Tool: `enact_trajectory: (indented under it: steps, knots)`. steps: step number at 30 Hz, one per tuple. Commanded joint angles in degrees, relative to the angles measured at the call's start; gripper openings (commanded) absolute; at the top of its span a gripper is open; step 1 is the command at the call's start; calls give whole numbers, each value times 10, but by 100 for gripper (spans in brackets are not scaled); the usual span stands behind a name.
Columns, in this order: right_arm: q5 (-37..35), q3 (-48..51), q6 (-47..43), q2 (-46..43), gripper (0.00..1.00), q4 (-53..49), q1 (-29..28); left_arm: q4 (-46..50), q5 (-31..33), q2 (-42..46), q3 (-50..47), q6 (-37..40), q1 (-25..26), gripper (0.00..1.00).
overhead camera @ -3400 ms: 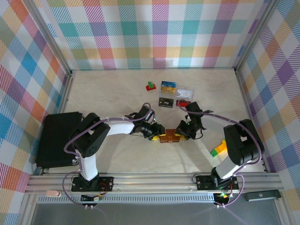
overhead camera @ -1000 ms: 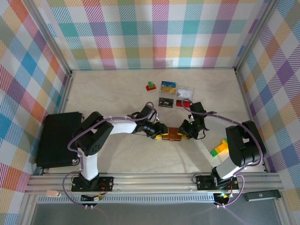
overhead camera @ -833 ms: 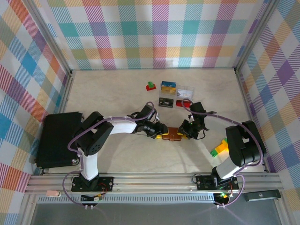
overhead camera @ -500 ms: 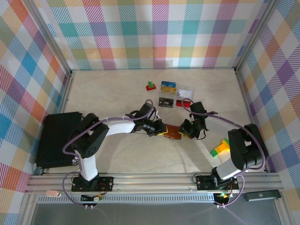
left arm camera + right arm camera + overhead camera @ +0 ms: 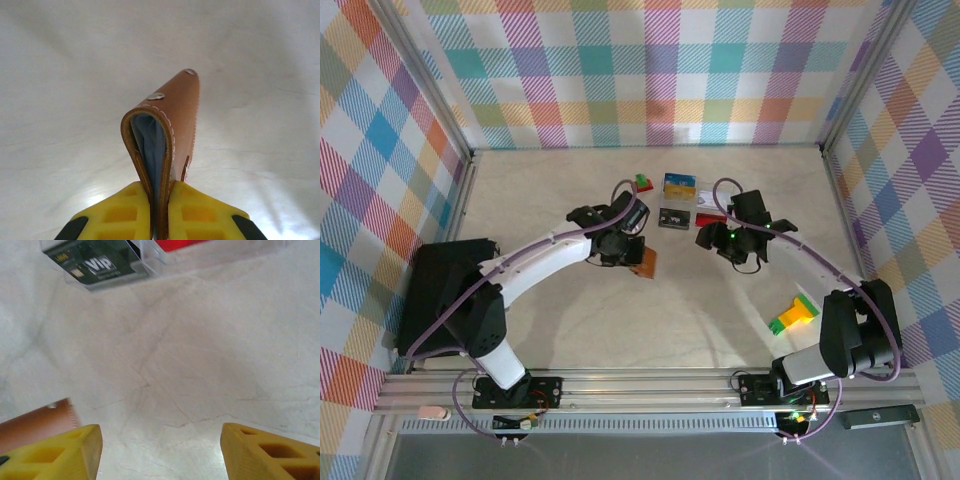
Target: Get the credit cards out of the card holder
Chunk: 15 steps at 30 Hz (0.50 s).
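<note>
The card holder [image 5: 172,120], a reddish-brown wallet with a bluish-grey lining, is folded nearly closed. My left gripper [image 5: 159,212] is shut on its lower edge, and its yellow fingers [image 5: 120,210] press both flaps together. From above, the card holder [image 5: 646,263] hangs at the tip of the left gripper [image 5: 631,254], mid-table. My right gripper [image 5: 708,240] stands open to its right, apart from it. In the right wrist view the right gripper [image 5: 160,452] has bare table between its fingers, and a corner of the card holder [image 5: 35,422] shows at the left. The credit cards are hidden.
A clear compartment box [image 5: 710,196] with a dark VIP card [image 5: 95,262] and a red item lies just beyond the right gripper. A blue-and-yellow card [image 5: 679,183] and a red-green block [image 5: 642,183] sit behind. A yellow-green block [image 5: 792,315] lies near right, and a black case [image 5: 445,295] at the left edge.
The left gripper shut on the card holder and carried it up and to the left. The right gripper let go, opened and drew back toward the clear box.
</note>
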<state>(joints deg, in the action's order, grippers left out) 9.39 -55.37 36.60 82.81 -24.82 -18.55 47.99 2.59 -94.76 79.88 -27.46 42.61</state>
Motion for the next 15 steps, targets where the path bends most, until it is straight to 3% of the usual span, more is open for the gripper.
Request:
enact_trajectory:
  steps: [1,4,9,15]
  knots:
    - [-4,-20,2,17,66,8,1,206,200,16,48,44,-2,0]
    - [-5,-26,9,26,67,8,1,241,258,7,60,30,-2,0]
    - [-21,-28,21,29,67,1,1,243,279,-29,46,-37,0,0]
    - [-44,-28,33,31,67,-5,1,174,196,-60,40,-89,1,3]
